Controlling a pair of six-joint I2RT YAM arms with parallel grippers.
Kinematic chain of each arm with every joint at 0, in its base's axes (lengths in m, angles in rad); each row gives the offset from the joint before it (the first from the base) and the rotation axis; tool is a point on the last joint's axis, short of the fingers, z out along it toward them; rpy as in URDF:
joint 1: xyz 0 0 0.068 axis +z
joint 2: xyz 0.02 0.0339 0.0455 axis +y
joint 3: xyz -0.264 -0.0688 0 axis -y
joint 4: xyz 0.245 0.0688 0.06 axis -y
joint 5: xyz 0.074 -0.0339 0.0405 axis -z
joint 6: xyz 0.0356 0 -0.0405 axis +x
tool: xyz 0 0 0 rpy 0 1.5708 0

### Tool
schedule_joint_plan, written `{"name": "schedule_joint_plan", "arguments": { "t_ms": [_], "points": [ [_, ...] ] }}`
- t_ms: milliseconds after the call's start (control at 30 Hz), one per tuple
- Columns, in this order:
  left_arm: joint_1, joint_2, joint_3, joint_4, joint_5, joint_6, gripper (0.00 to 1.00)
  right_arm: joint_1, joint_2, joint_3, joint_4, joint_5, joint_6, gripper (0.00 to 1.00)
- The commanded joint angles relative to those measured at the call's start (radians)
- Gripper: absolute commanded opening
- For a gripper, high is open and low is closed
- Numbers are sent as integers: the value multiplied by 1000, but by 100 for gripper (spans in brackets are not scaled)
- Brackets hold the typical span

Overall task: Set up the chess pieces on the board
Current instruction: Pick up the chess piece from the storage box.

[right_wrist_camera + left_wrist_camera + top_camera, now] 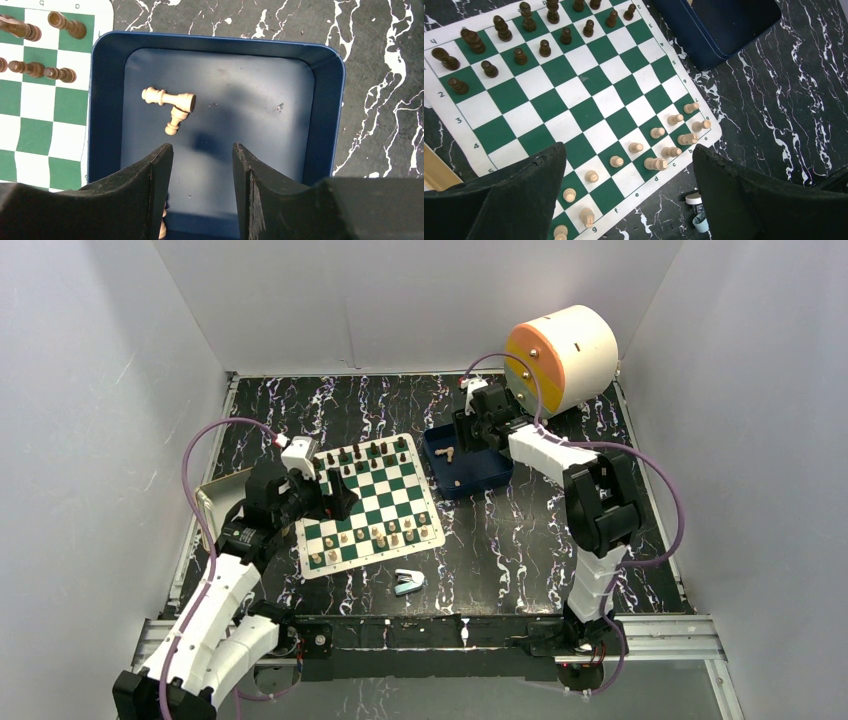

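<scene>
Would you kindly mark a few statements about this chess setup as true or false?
1. In the blue tray, light pieces lie on their sides. True.
2. The left end effector grips a dark piece. False: it is open and empty above the board.
3. The dark pieces stand along one edge of the board. True.
4. The right end effector hangs over the board. False: it is over the blue tray.
</scene>
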Motion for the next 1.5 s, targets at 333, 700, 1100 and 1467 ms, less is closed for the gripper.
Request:
{"name": "schedule_joint_plan", "arguments": {
  "t_ms": [333, 700, 1100, 1467],
  "points": [
    [-32, -47, 8, -21, -83, 40, 84, -10, 113, 123, 17, -92, 56, 51],
    [-34, -54, -2, -23, -143, 48, 79, -7, 153, 149, -6, -160, -42, 56],
    [-34, -46, 6, -38, -187, 50, 78, 10, 221, 227, -102, -156, -54, 49],
    [-34, -34, 5, -34, -181, 48, 77, 41, 248, 267, -160, 35, 29, 32]
  ]
}}
